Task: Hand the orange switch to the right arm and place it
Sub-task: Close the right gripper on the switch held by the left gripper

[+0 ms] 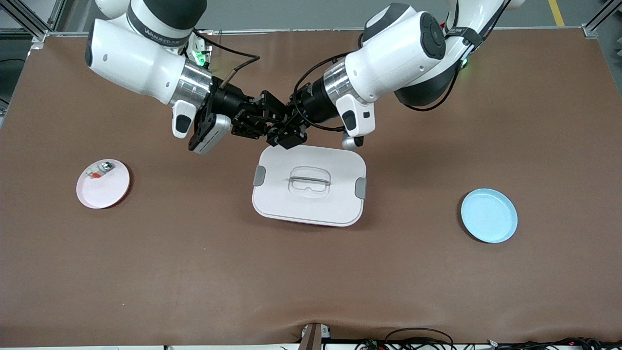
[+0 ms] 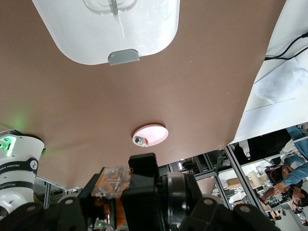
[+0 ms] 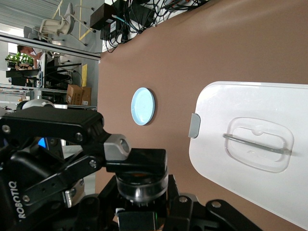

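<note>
Both arms meet in mid-air above the worktop [image 1: 194, 272], just over the edge of the white lidded box [image 1: 309, 186] that lies nearest the robots' bases. The left end effector [image 1: 283, 130] comes in from the left arm's side and is clenched on the orange switch [image 2: 111, 185]; in the left wrist view its clear-capped orange rear block sits pinched between the black fingers. The right end effector [image 1: 257, 118] reaches in to meet it, and it too is clamped on the switch: in the right wrist view the round body and clear rim sit squeezed in its grip. So both hold the one part, fingertip to fingertip. Toward the right arm's end of the worktop sits a pink plate [image 1: 112, 193] with a small whitish part [image 1: 98, 169] on it. Toward the left arm's end lies a blue plate [image 1: 489, 215].
</note>
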